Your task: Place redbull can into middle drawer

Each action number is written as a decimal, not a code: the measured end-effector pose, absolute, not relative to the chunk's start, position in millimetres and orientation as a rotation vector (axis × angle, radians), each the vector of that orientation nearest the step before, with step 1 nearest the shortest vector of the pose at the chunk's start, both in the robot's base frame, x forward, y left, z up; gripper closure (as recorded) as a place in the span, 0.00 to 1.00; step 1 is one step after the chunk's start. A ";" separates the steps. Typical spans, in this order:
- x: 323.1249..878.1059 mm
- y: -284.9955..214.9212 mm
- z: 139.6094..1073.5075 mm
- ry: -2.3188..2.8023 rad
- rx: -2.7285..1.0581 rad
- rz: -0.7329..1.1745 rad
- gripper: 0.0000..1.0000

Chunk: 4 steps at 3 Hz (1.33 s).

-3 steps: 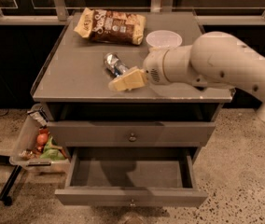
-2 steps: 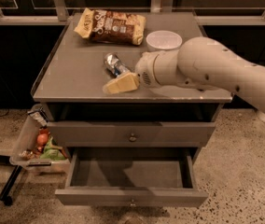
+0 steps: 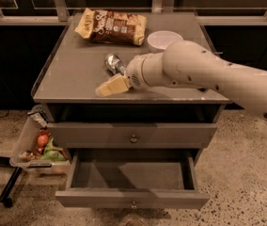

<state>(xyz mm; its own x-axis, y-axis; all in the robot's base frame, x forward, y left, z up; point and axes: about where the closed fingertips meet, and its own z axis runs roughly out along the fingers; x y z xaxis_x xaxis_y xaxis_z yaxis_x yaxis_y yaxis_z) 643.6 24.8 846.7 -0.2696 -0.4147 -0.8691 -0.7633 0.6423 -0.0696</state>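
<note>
Currently, the redbull can is noted lying on its side on the counter, near the middle, its right end hidden behind the arm's wrist. The end effector is held low over the counter just in front of the can; whether it is released or clenched cannot be told, and no contact with the can can be confirmed. The middle drawer is seen pulled open below the closed upper drawer.

Handling judgement: the can is expected to be light, rigid but thin-walled, so it could be dented by hard squeezing. Its smooth round metal is likely slippery, and it may roll if nudged. A grip across the mid-body, square to its long axis, is advised.
</note>
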 end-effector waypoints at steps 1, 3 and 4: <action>653.5 28.8 841.0 1.906 -0.933 0.442 0.00; 653.5 29.1 840.9 1.906 -0.934 0.442 0.41; 653.5 29.1 841.0 1.906 -0.934 0.443 0.66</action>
<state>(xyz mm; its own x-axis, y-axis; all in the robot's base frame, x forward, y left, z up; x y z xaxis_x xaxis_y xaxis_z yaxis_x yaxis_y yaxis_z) 653.5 29.1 841.0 -0.2724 -0.4229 -0.8643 -0.7604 0.6450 -0.0759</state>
